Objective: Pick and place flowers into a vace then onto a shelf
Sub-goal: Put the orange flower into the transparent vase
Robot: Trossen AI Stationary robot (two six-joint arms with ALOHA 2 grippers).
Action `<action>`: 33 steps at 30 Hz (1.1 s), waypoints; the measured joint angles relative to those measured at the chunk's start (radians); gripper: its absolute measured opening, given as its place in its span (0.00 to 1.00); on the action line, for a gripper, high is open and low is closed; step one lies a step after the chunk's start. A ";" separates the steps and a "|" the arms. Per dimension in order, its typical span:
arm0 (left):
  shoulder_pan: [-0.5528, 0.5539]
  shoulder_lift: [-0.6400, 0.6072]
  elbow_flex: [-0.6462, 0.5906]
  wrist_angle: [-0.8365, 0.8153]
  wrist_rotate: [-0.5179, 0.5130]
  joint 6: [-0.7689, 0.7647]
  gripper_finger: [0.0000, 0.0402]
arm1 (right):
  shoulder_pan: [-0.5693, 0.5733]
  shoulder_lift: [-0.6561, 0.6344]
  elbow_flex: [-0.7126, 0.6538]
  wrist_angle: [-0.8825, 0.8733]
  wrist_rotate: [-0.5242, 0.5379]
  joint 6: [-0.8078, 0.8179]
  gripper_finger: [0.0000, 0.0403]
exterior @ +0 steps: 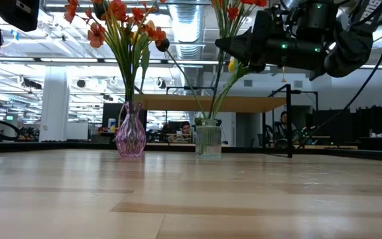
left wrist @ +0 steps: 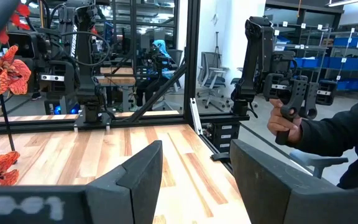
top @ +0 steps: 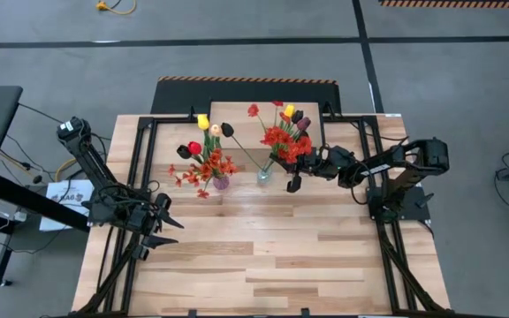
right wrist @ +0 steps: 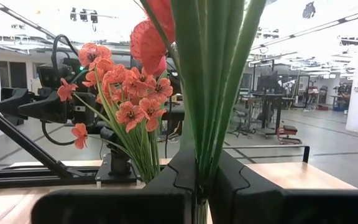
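At centre frame, the right gripper [top: 297, 173] is clamped on the flowers [top: 283, 134]; pulling sideways might tip the clear vase [top: 264, 176].

lettering or labels on the robot arms, the left gripper and the white box at left

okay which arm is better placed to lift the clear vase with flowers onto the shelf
Right. The right gripper is closed around the flowers above the clear vase, near the shelf. The left gripper waits open, away.
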 joint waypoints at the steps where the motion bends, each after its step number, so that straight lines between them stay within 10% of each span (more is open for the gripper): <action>1: 0.000 0.000 0.000 0.000 0.000 0.000 0.44 | 0.000 0.000 0.000 -0.001 0.000 0.000 0.03; 23: 0.000 0.000 0.000 0.000 0.000 0.000 0.44 | 0.003 -0.001 0.000 -0.035 0.006 -0.001 0.05; 33: 0.000 0.000 0.000 0.000 0.000 0.000 0.44 | 0.035 0.000 0.032 -0.164 0.034 -0.001 0.27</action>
